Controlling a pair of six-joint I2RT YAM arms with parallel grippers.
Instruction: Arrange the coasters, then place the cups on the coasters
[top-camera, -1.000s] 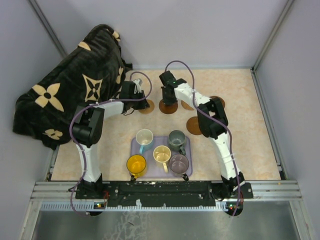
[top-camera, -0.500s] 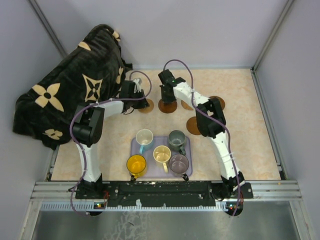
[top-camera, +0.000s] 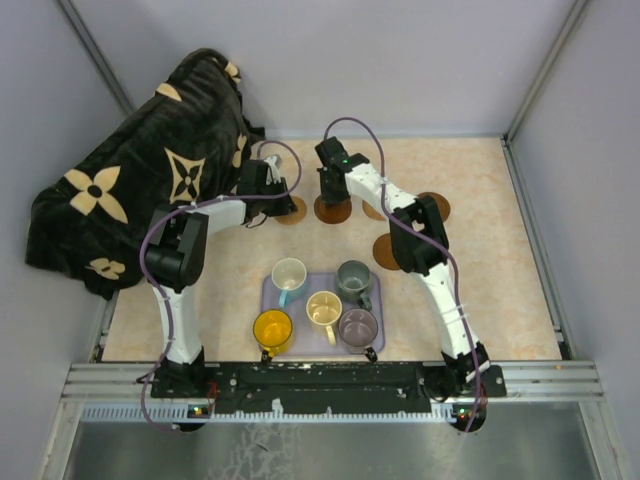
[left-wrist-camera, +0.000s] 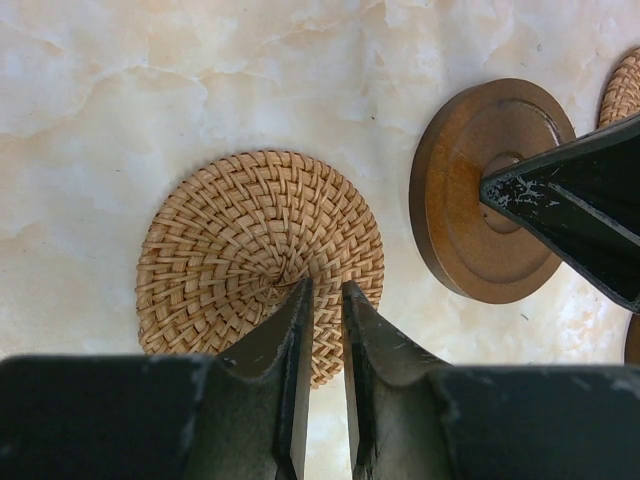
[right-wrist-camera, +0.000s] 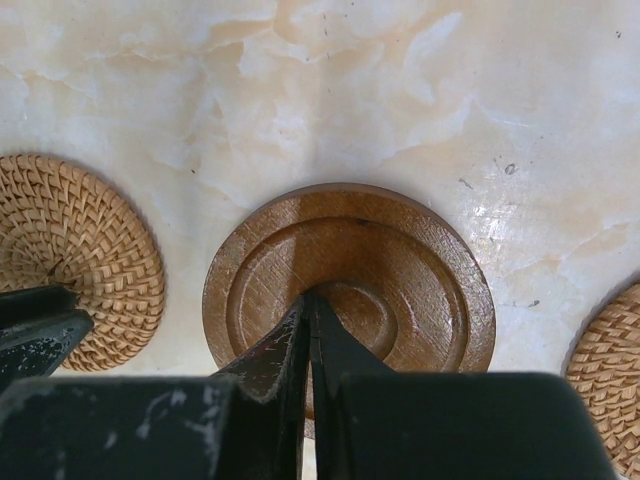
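While the five cups (top-camera: 323, 308) sit in the lavender tray (top-camera: 320, 282) nearest the arm bases, your work lies farther out on the table (top-camera: 480, 300), among the coasters. One dark coaster (top-camera: 388, 250) lies just past the tray's right corner, partly under the right arm's elbow. Beyond it, each hand stands over its own disc. Your left hand (left-wrist-camera: 322, 290) has its fingers drawn together on nothing, only a sliver between them. Its tips are down on the woven coaster (left-wrist-camera: 250, 240), a little right of its centre, so that disc lies all around them, with more of it to their left. Your right hand (right-wrist-camera: 305, 300) is likewise closed and empty, its tips planted at the centre ring of the wooden coaster (right-wrist-camera: 400, 260), so that disc spreads evenly around them. The two discs sit just beside each other but apart, the wooden one to the right. If you slide them, I judge the woven disc, pushed from a little off its centre, may pivot, while the wooden one should follow straight.
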